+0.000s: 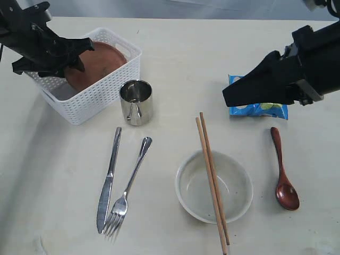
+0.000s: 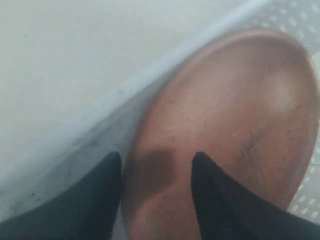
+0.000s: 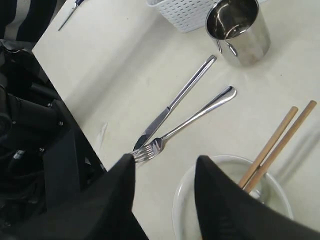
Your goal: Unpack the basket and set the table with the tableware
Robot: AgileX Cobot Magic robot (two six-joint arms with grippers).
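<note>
While my left gripper (image 2: 157, 156) hangs spread over the plate (image 1: 106, 59) in the basket (image 1: 101, 98), I'd next pinch its rim; right gripper (image 3: 166, 159) spread, empty.

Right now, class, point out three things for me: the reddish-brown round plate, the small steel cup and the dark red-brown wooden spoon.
Reddish-brown round plate (image 1: 106, 59), exterior view, its exposed face.
Small steel cup (image 1: 141, 105), exterior view, its side wall.
Dark red-brown wooden spoon (image 1: 287, 195), exterior view, its bowl.
</note>
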